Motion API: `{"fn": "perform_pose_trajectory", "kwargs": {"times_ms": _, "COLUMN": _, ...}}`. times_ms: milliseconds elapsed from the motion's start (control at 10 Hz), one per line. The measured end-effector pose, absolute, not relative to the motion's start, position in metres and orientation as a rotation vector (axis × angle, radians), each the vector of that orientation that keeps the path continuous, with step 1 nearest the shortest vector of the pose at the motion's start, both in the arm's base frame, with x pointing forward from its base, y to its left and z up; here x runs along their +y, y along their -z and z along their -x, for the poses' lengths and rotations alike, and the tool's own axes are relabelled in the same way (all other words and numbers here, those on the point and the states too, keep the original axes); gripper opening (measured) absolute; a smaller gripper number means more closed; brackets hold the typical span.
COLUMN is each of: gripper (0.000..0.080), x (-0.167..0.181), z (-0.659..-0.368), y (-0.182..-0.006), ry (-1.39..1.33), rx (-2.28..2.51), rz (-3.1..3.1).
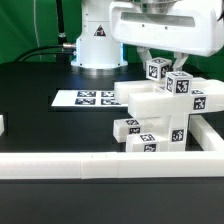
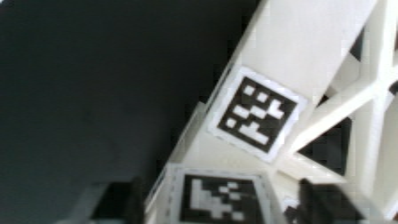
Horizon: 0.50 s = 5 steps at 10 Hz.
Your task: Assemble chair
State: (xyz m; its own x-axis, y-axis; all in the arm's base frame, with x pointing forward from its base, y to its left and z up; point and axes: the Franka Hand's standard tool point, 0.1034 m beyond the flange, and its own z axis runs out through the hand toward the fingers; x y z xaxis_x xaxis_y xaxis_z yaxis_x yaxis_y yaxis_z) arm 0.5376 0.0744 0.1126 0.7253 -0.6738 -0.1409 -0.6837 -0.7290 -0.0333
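1. While the single arm is hanging over the black table [image 1: 40, 110], one gripper [image 1: 163, 58] is reaching down onto the chair [image 1: 165, 110], the only cluster of white furniture pieces in sight.
2. Its two dark fingers [image 1: 150, 55] are straddling the topmost tagged block; whether they are actually pressing on it cannot be told.
3. At least five black-and-white square tags are showing on the chair in the exterior view, and two more are filling the wrist view.
4. One marker board [image 1: 88, 98] is lying flat on the table, just to the exterior view's left of the chair.
5. One long white border rail [image 1: 100, 168] is running along the near edge, with the chair sitting just behind it.
6. The chair is looking blocky and white, stacked from thick slabs and small cubes; up close a slanted panel [image 2: 267, 90] with cross-braces is showing.
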Motion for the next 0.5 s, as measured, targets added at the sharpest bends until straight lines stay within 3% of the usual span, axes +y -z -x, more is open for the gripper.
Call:
{"fn": "perform_pose_trajectory", "kwargs": {"times_ms": 100, "gripper": 0.0603, "x": 0.0741, "z": -0.5375, "y": -0.1122, "ry": -0.178, "rx": 1.012, "rz": 2.878}}
{"fn": "perform_pose_trajectory", "kwargs": {"times_ms": 500, "gripper": 0.0649, "x": 0.0709, "z": -0.5384, "y": -0.1109, "ry": -0.155, "rx": 0.483, "rz": 2.995}}
